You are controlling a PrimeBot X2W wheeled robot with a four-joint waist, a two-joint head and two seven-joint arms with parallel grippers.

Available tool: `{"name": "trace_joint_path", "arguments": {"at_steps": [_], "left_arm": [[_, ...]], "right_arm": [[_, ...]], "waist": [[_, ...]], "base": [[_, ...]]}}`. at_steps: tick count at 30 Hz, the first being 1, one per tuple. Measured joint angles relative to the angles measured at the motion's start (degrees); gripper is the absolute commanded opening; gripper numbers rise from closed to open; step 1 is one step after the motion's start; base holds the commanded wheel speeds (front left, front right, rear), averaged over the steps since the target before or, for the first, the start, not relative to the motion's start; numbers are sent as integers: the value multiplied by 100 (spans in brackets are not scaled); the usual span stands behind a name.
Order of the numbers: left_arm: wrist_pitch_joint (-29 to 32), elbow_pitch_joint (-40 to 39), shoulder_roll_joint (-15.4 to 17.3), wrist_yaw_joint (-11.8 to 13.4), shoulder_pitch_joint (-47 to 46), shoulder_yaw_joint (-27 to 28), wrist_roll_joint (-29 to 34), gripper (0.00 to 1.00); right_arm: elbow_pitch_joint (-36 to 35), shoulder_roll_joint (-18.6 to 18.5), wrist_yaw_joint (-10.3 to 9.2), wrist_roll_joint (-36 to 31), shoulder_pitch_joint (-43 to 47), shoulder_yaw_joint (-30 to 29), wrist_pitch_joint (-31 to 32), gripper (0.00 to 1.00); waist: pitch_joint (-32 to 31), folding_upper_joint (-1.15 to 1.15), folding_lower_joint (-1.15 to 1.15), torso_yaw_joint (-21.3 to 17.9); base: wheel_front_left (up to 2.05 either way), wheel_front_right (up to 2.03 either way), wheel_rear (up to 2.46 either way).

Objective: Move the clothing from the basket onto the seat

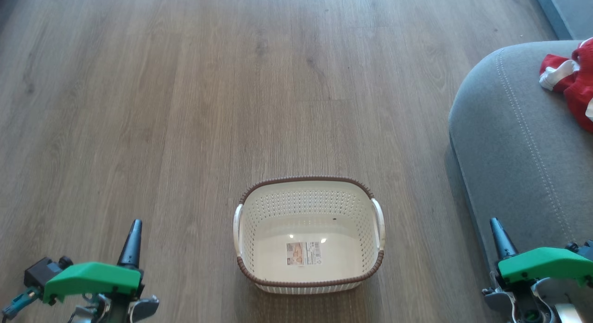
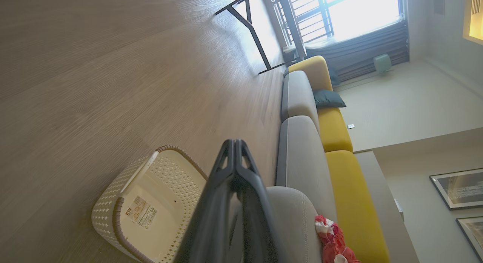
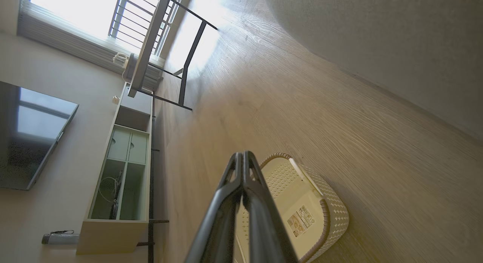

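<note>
Clothing (image 1: 572, 79), 1 red & white heap, lies on the grey seat (image 1: 509, 142), up and to the right of the basket (image 1: 308, 178), well apart from it. Just 1 basket, its floor bare but for 1 label (image 1: 303, 253), standing on wood-look floor (image 1: 185, 105). Beyond the basket: window (image 2: 358, 14), metal-legged table (image 3: 145, 48), TV (image 3: 30, 134) & cabinet (image 3: 120, 168). 2 grippers flank the basket, left gripper (image 1: 134, 235) & right gripper (image 1: 499, 237), both closed, fingers pressed tip to tip.
</note>
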Motion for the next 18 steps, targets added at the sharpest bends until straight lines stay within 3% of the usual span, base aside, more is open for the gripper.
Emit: {"name": "trace_joint_path", "arguments": {"at_steps": [18], "left_arm": [[298,-132,-108,-48,-96,188,-1033,0]], "right_arm": [[-4,89,0,1226,-113,-159,304,0]], "waist": [[-23,0,0,-15]], "base": [[0,0,0]]}}
